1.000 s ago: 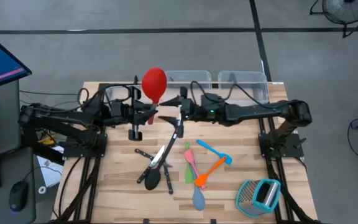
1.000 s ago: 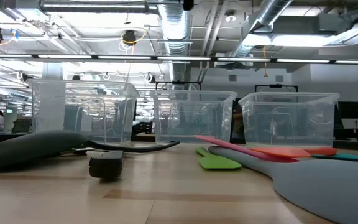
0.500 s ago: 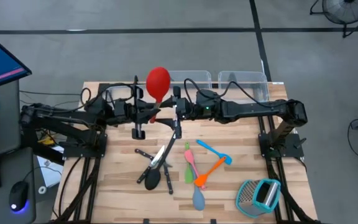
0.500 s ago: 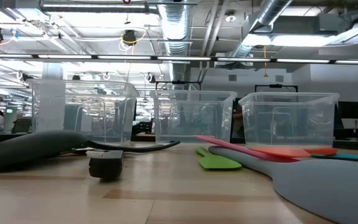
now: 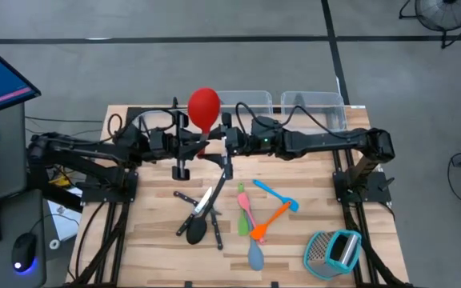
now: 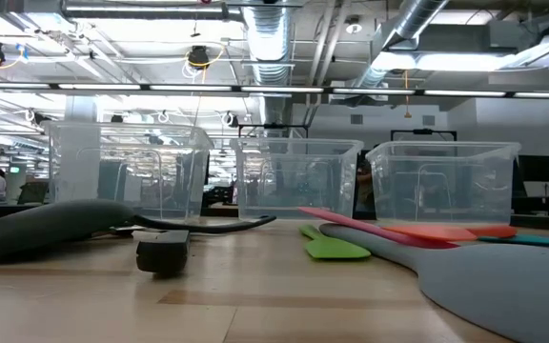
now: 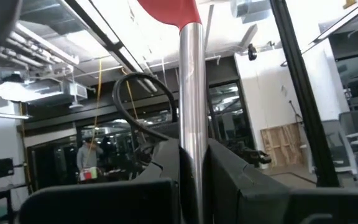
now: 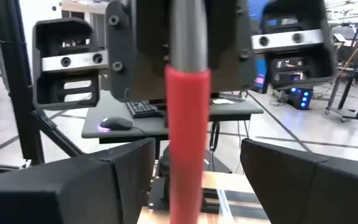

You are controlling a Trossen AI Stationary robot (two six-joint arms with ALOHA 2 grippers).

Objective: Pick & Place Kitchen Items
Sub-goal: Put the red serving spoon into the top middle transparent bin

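My left gripper is shut on a red spoon, held high over the middle of the table, bowl up. From the right, my right gripper faces it, open. Its two fingers stand on either side of the spoon's red handle without touching it. Below on the table lie black-handled knives, a black spoon and spatulas in green, orange, blue and grey-blue. My left gripper pinches the spoon's steel shaft between its two fingers, below the red bowl. The fingers come from the table's left, slanting a little upward, and lie across the shaft. The spoon stands about upright, lifted clear of the table, its red handle hanging below the hold.
Clear plastic bins stand along the far edge, seen in the low view as a row of three. A teal-framed grater lies at the near right corner. A desk with a monitor stands left of the table.
The two grippers have drawn a little closer together above the table's middle. My right gripper has edged toward the left, and its open fingers now stand beside the spoon's handle. The spoon stays upright in my left gripper.
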